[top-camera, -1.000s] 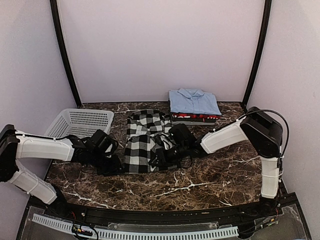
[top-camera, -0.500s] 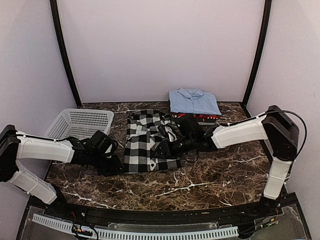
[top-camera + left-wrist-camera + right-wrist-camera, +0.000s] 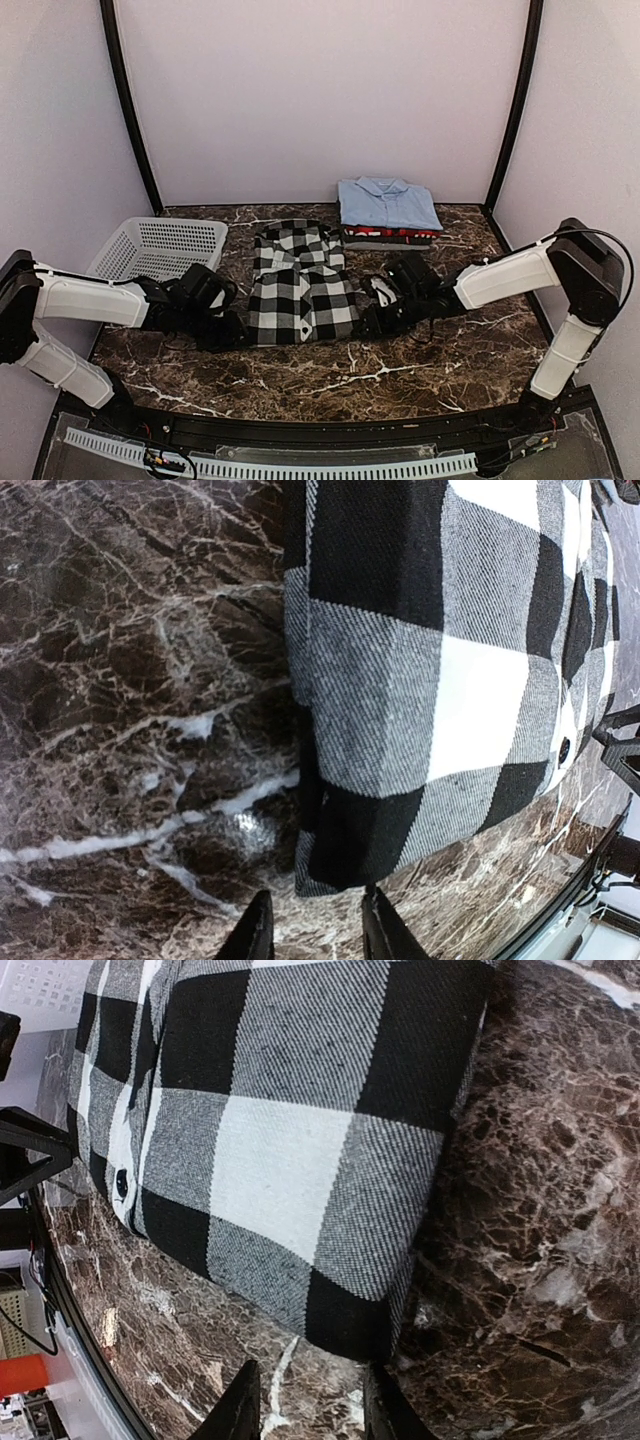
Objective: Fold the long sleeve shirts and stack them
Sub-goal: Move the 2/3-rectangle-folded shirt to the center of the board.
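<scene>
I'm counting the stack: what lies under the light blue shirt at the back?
The front edge of a red-and-black layer shows beneath the light blue shirt, with a thin grey layer below it; the rest is covered.

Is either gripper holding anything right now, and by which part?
Nothing looks held: left gripper and right gripper stand open, each just short of a near corner of the checked shirt.

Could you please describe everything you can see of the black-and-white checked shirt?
The checked shirt is woven cloth in large black, white and grey squares, with a dark button near one edge. It lies folded on the middle of the marble table. The left claw and right claw sit open at its near corners.
</scene>
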You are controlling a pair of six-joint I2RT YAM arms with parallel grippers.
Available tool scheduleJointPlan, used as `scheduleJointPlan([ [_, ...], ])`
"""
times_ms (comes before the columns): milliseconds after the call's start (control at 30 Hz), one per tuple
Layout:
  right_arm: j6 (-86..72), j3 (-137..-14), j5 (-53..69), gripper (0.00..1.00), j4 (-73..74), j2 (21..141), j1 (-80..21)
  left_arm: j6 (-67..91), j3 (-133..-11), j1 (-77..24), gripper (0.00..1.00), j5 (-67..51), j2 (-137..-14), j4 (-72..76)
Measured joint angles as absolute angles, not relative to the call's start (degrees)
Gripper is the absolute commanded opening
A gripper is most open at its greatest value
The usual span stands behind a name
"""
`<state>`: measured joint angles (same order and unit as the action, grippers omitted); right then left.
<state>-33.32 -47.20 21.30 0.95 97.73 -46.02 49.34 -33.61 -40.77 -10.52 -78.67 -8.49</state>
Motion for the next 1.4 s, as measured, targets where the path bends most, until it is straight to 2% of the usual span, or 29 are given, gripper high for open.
scheduleJointPlan([
  [767,-34.83,-46.00,19.00,0.33,-4.36,99.77,-44.66,49.08,-32.84,-40.77,0.27,-10.74,-81.69,-3.92],
  [867,-34.85,-46.30,19.22,0.33,-4.86,100.27,-44.93,49.10,-32.84,-40.77,0.25,-10.90,-82.37,-2.66],
  [1000,-35.03,-46.65,19.40,0.31,-5.34,100.73,-45.32,49.15,-32.86,-40.77,0.17,-11.14,-83.20,-1.26],
  [1100,-35.27,-46.70,19.49,0.24,-5.63,100.99,-45.41,49.10,-32.99,-40.77,0.07,-11.35,-83.83,-0.67],
  [1167,-35.68,-46.70,19.44,0.15,-5.61,101.10,-45.41,49.25,-33.01,-40.77,0.03,-11.53,-84.16,-0.47],
  [1300,-36.12,-46.70,19.49,0.00,-5.08,101.16,-45.47,49.19,-33.06,-41.06,0.00,-11.64,-84.47,-0.43],
  [1400,-36.23,-46.70,19.44,0.00,-4.67,101.14,-45.58,49.17,-33.19,-41.65,0.00,-11.55,-84.38,-0.91],
])
